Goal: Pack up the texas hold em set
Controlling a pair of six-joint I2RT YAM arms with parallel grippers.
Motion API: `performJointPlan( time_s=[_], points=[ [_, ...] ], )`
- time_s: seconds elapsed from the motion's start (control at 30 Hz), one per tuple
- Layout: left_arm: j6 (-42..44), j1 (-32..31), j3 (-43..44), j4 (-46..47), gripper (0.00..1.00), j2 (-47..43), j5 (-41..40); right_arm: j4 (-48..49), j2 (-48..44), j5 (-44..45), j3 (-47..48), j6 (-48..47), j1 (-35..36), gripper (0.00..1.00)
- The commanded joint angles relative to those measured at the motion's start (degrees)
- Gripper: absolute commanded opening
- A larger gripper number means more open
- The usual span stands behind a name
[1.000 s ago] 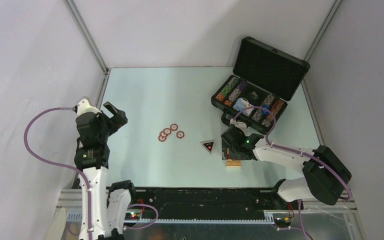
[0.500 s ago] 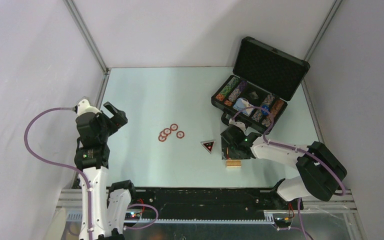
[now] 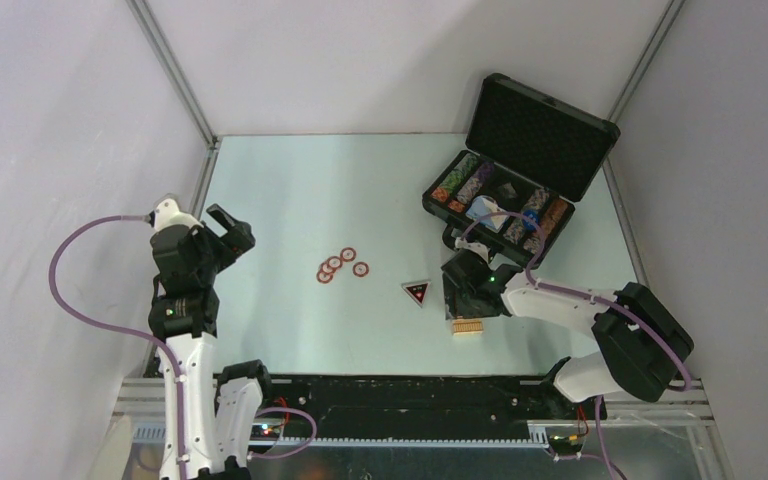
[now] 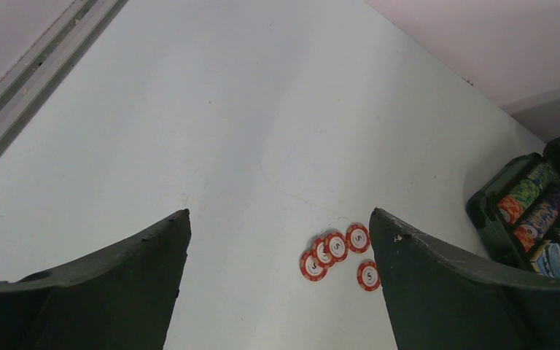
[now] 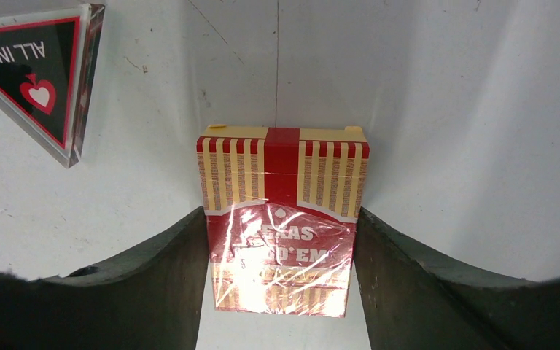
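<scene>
Right gripper [image 5: 281,215] is down at the table with its two dark fingers on either side of the red-and-cream striped, film-wrapped card box [image 5: 283,175]. The pads meet both long sides, so it reads as clamped on the box. The card box lies flat on the pale green table [image 3: 290,180], near the front edge and just short of the case.

Step in hand, as I judge it: grip the box and carry it to the case. To do it well:
- keep the squeeze square across the long sides, since the glossy wrap may slip
- lift straight up before swinging, because the black triangular acrylic marker [image 5: 33,80] with red trim sits near the box's left corner, apart from it
- the free compartment is hard to tell from above

Black rectangular hard case [image 3: 542,138] stands open at the far right, its foam-lined lid up and leaning back. The multicoloured chip rows [image 3: 465,180] fill its outer slots. The path from box to case is short, and the case's near wall is the edge to clear.

Five small red-white round chips [image 3: 340,265] lie loose mid-table, well apart from the box, with bare table all round them. Left gripper [image 4: 278,215] hovers over the left side with its jaws wide apart and nothing between them.
</scene>
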Motion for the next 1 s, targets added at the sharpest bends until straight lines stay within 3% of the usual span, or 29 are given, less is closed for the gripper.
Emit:
performJointPlan(
  time_s=[0.0,0.33,0.63,0.97],
  points=[
    [0.98,0.58,-0.34,1.16,0.96,0.16,1.69,-1.48,-0.58,0.89,3.61,-4.98,-0.16,0.57],
    [0.89,0.53,-0.45,1.18,0.96,0.31,2.35,-1.74,-3.49,0.27,9.41,-13.93,-2.59,0.54],
    [0.73,0.58,-0.53,1.17,0.96,0.41,2.99,-1.38,-4.79,-2.84,21.06,-30.25,-9.29,0.56],
    [0.14,0.57,-0.99,1.16,0.96,0.45,4.15,7.44,-1.51,-23.54,27.9,-52.35,-24.63,0.57]
  ],
)
